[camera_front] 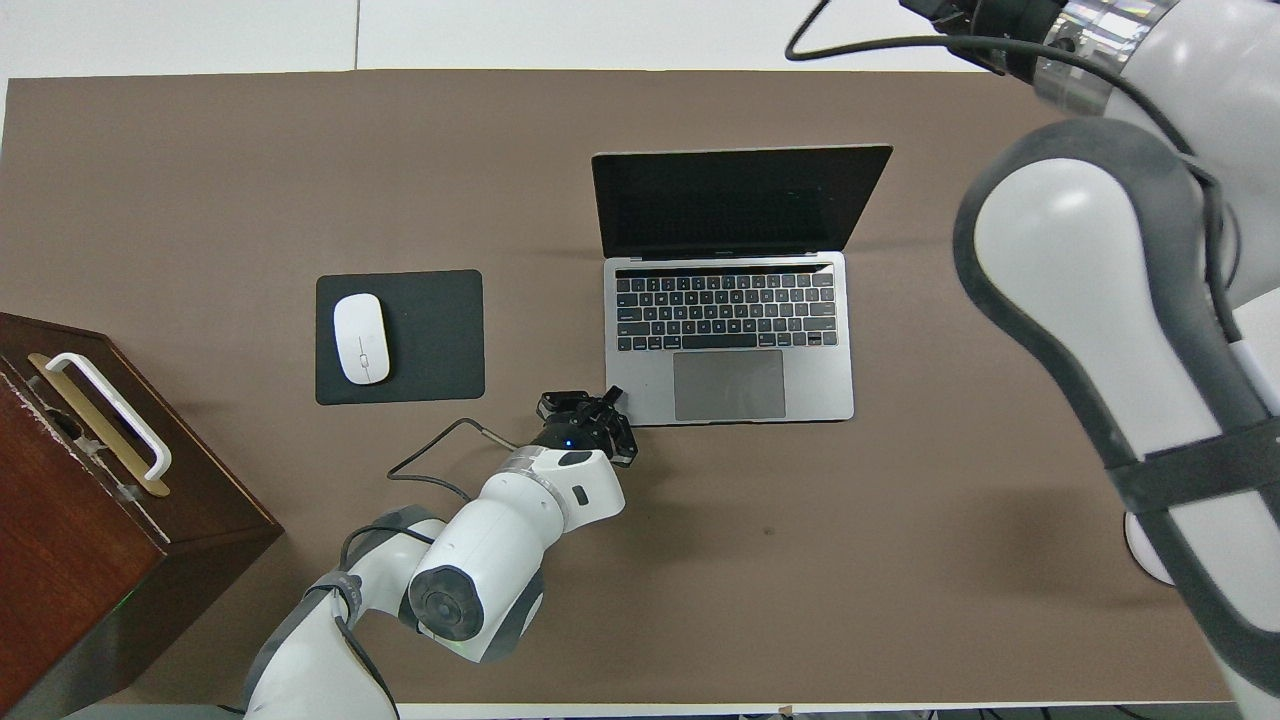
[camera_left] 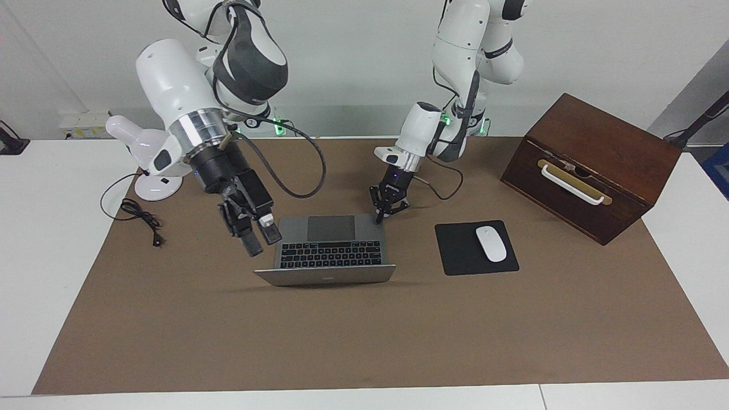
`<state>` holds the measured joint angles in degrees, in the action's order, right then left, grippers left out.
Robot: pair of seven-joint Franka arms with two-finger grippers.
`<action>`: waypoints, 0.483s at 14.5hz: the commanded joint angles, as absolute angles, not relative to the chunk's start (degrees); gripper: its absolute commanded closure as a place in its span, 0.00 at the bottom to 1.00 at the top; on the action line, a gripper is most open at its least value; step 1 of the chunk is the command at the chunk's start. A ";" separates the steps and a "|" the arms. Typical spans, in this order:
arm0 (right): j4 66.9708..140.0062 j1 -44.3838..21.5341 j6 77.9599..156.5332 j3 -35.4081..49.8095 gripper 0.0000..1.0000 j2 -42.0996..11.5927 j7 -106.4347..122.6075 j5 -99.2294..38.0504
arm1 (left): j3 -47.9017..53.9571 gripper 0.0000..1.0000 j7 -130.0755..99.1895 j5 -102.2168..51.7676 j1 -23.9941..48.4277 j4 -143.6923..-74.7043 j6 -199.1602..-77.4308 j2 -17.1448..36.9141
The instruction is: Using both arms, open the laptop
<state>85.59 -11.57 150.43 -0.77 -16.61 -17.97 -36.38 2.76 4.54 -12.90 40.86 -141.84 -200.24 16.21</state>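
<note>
1. A white table (camera_left: pixel 51 273) carries everything, with a brown mat (camera_left: pixel 364 336) over most of it.
2. An open laptop (camera_left: pixel 333 250) sits mid-mat.
3. Toward the left arm's end lies a black mouse pad (camera_left: pixel 458 250) bearing a white mouse (camera_left: pixel 491 243).
4. A wooden box (camera_left: pixel 592 165) stands near that end.
5. A white lamp (camera_left: pixel 145 151) and its cord (camera_left: pixel 139 219) are at the right arm's end.

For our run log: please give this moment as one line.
laptop: open | left gripper: shut, at its corner | right gripper: raised beside laptop, holds nothing
</note>
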 commanded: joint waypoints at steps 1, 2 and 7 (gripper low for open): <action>82.37 -5.56 137.51 -0.44 0.00 -15.74 -4.79 -30.07 | 2.20 1.00 5.19 -17.05 41.92 -139.13 -200.83 18.72; 82.27 -3.88 132.24 -0.53 0.00 -14.43 0.21 -28.75 | 2.20 1.00 4.75 -17.14 42.01 -139.13 -200.74 18.46; 82.18 1.84 109.91 -0.53 0.00 -9.33 9.41 -13.22 | 2.28 1.00 2.29 -17.23 42.10 -139.57 -200.57 16.00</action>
<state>81.76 1.26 116.18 -1.12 -11.57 7.91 -19.03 2.80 2.77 -15.68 40.89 -139.60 -200.27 17.03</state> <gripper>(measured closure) 0.000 0.991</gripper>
